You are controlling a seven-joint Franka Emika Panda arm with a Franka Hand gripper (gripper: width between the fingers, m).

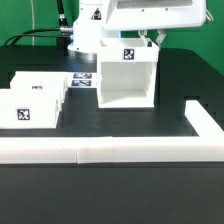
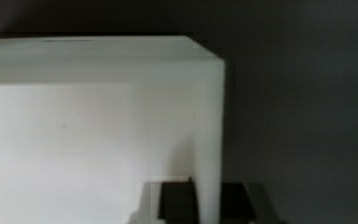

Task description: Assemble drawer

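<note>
White casing [image 1: 128, 85], tag [image 1: 128, 54] on top | two tagged trays [image 1: 45, 88] [image 1: 25, 110], small print unreadable | gripper [image 2: 208, 195] clamped on casing wall

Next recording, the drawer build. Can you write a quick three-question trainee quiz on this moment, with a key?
1. Multiple choice: in the exterior view, where does the marker board lie?
A. On the table between the trays and the casing
B. On top of the casing
C. Inside the casing
2. True or false: both trays are already slid into the casing.
3. Short answer: in the wrist view, what stands between the jaws?

Key
1. A
2. False: both trays sit on the table at the exterior view's left, apart from the casing, whose open front shows nothing inside.
3. A thin wall of the casing, with one jaw on each side of it.
</note>
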